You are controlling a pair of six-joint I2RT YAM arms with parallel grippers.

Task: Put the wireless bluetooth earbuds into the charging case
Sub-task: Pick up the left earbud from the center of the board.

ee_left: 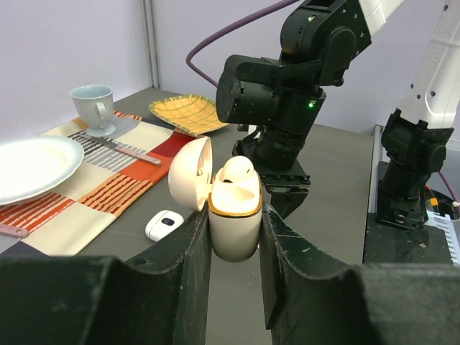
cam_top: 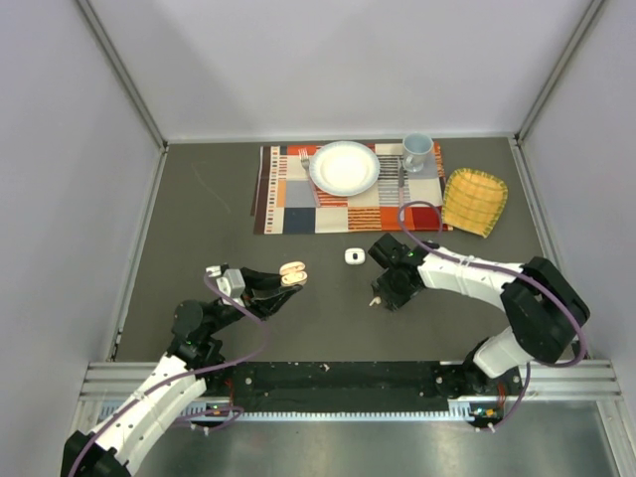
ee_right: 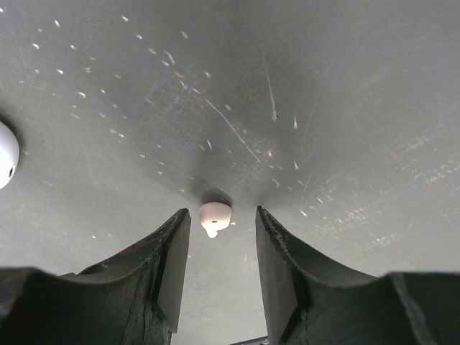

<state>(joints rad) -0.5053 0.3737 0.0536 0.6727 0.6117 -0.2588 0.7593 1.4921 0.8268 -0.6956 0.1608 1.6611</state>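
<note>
My left gripper (cam_top: pixel 281 285) is shut on the pinkish-beige charging case (ee_left: pixel 234 224) and holds it upright above the table. Its lid (ee_left: pixel 190 173) is open, and one pale earbud (ee_left: pixel 236 171) sits inside. The case also shows in the top view (cam_top: pixel 291 273). My right gripper (ee_right: pixel 221 224) is open and points down at the table, with a pinkish-beige earbud (ee_right: pixel 215 215) lying between its fingertips, untouched. That earbud shows in the top view (cam_top: pixel 374 299) at the right gripper (cam_top: pixel 386 292). No other earbuds are in view.
A small white case (cam_top: pixel 353 256) lies on the table between the arms; it also shows in the left wrist view (ee_left: pixel 164 225) and the right wrist view (ee_right: pixel 6 162). At the back a patchwork placemat (cam_top: pixel 298 211) carries a plate (cam_top: pixel 345 167), cup (cam_top: pixel 416 152) and cutlery. A yellow dish (cam_top: pixel 474 201) lies at its right.
</note>
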